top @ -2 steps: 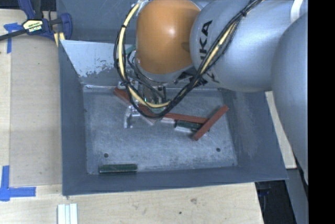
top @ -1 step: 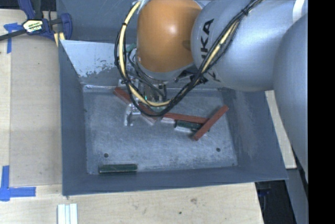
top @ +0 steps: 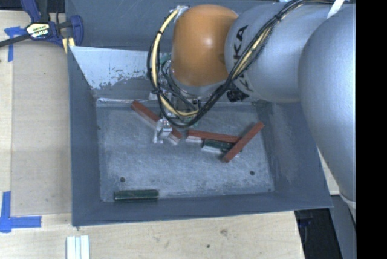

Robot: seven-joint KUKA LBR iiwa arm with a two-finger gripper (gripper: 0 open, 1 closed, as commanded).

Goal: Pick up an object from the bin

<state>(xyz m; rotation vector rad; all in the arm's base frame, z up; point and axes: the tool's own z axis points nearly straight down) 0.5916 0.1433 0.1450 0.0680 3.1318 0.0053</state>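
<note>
My gripper (top: 162,132) hangs below the arm's orange cover, low over the bin floor at its back middle. A reddish-brown flat stick (top: 144,110) lies slanted just to its left, its lower end running under the gripper. A second reddish-brown stick (top: 213,136) lies almost level just to the right, its left end close to the gripper. A third one (top: 243,141) leans diagonally across that stick's right end. A small dark piece (top: 211,146) sits just below the level stick.
A dark green flat bar (top: 136,195) lies along the bin's front wall at the left. The arm and its cables cover the bin's back right. The bin's sloped walls rise on every side.
</note>
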